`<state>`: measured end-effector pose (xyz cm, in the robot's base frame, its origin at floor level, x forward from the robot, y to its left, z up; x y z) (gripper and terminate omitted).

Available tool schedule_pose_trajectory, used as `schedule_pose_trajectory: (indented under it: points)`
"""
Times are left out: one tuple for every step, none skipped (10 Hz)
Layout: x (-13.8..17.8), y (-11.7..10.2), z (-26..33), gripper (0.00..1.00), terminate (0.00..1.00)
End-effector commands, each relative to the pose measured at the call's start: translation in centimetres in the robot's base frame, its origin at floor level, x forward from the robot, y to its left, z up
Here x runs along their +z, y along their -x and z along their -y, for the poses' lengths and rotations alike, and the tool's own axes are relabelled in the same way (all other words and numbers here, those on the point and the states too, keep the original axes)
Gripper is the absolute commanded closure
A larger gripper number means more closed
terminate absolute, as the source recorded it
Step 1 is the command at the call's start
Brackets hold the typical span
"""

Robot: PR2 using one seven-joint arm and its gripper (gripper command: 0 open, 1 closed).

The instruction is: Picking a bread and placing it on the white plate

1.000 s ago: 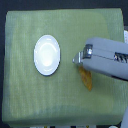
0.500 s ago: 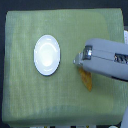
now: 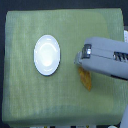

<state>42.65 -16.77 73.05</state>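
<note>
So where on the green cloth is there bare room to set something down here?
The green cloth is bare along the exterior view's left of the white plate, across the whole near strip, and above the plate. It is crowded on the exterior view's right, where the pincer covers the bread.

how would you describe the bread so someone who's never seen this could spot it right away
Start at the green cloth covering the table, then find the grey gripper reaching in from the exterior view's right. The bread pokes out just below its tip, partly hidden. It is the only golden-orange thing, unlike the round white plate lying apart toward the exterior view's left.
</note>
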Motion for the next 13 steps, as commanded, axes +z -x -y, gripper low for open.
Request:
schedule_pose_trajectory:
  points:
    - [0.7, -0.8, 0.0, 1.00, 0.00]
    - [0.9, -0.9, 0.0, 1.00, 0.00]
    - [1.0, -1.0, 0.0, 1.00, 0.00]
    - [1.3, -0.9, 0.2, 1.00, 0.00]
    - [1.5, -0.9, 0.3, 1.00, 0.00]
    - [1.7, -0.9, 0.4, 1.00, 0.00]
    - [2.3, -0.8, 0.8, 1.00, 0.00]
    - [2.8, -0.6, 1.0, 1.00, 0.00]
    - [4.5, -0.5, 0.9, 1.00, 0.00]
    - [7.4, -1.4, 0.4, 1.00, 0.00]
    - [9.1, -1.9, 0.0, 1.00, 0.00]
    - [11.0, -2.9, -0.3, 1.00, 0.00]
    - [13.0, -4.1, -0.6, 1.00, 0.00]
